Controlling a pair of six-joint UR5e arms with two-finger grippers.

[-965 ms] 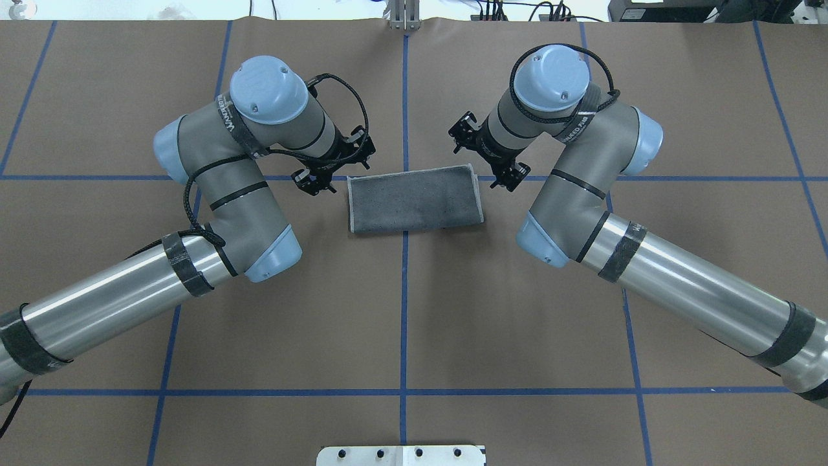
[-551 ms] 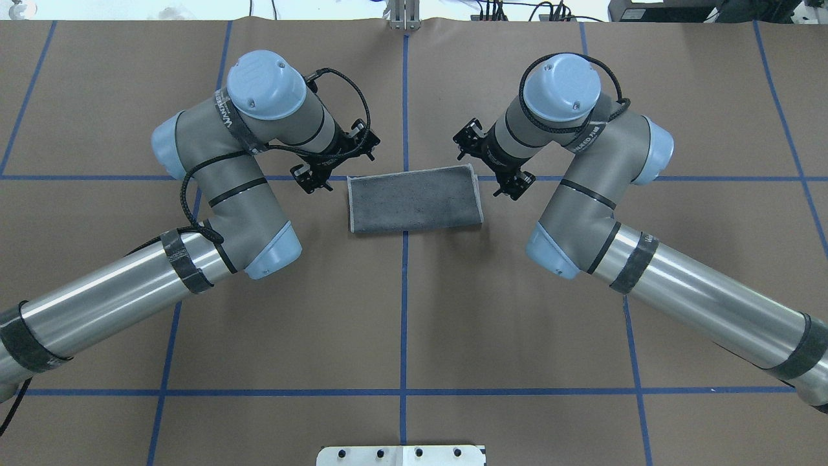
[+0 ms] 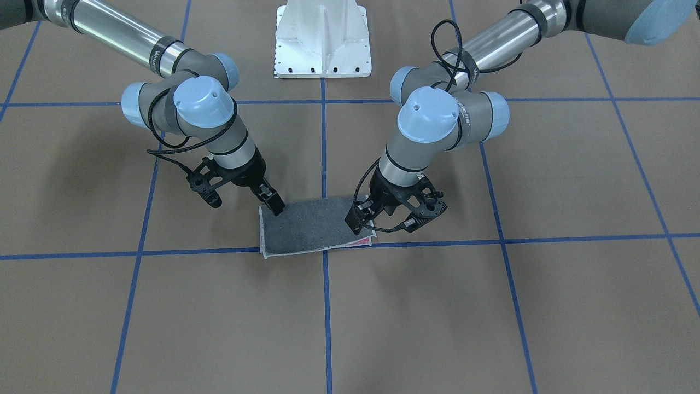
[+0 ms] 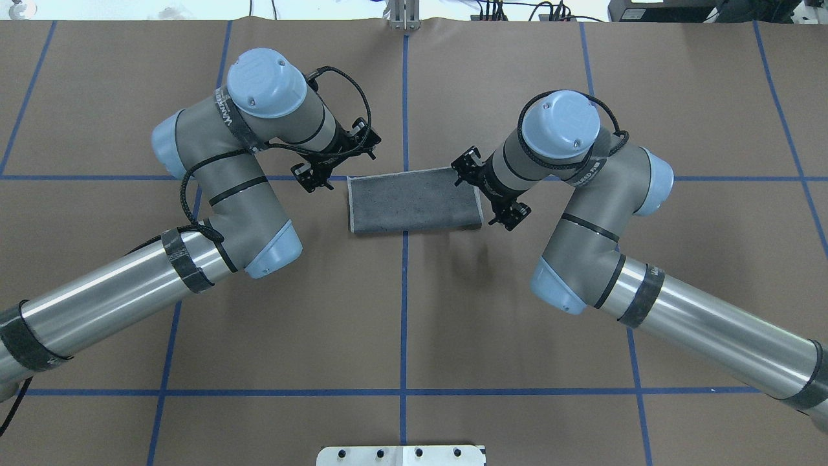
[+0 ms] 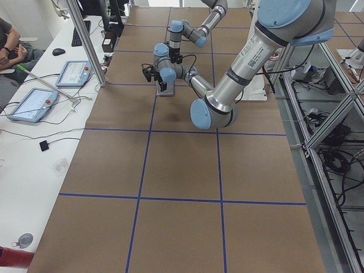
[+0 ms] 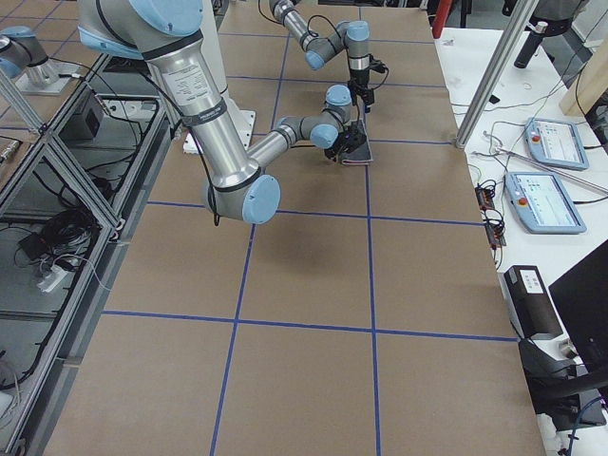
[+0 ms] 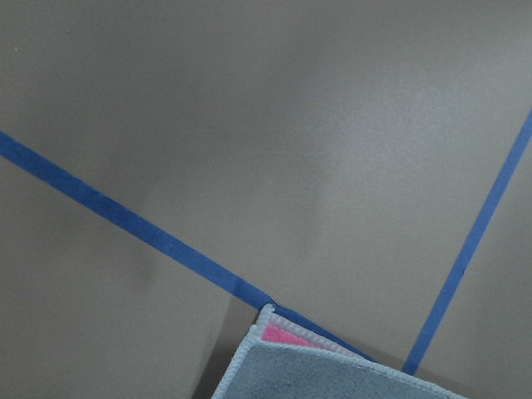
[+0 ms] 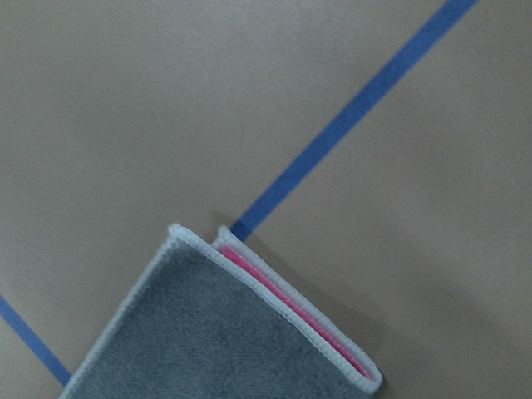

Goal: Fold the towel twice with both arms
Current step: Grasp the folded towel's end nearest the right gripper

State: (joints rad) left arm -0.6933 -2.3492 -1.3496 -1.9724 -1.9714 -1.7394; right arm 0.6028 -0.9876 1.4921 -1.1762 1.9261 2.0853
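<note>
The towel (image 4: 414, 202) lies folded once as a flat rectangle at the table's middle, dark grey face up, with a pale border. A pink strip shows at its edge in the front view (image 3: 362, 241) and in both wrist views (image 7: 283, 337) (image 8: 283, 303). My left gripper (image 4: 335, 160) is open and empty, hovering by the towel's far left corner; it also shows in the front view (image 3: 385, 221). My right gripper (image 4: 490, 191) is open and empty over the towel's right short edge, and in the front view (image 3: 243, 203) one finger (image 3: 275, 206) stands at a towel corner. No fingers show in the wrist views.
The table is brown paper with a grid of blue tape lines (image 4: 404, 310). The white bolted pedestal base (image 3: 322, 38) stands at the robot's side. Tablets (image 5: 71, 73) and cables lie on a side table, where an operator (image 5: 8, 45) sits.
My right arm has swung toward the robot's side, its gripper moving from beyond the towel's far right corner to over the right short edge. My left arm has barely moved.
</note>
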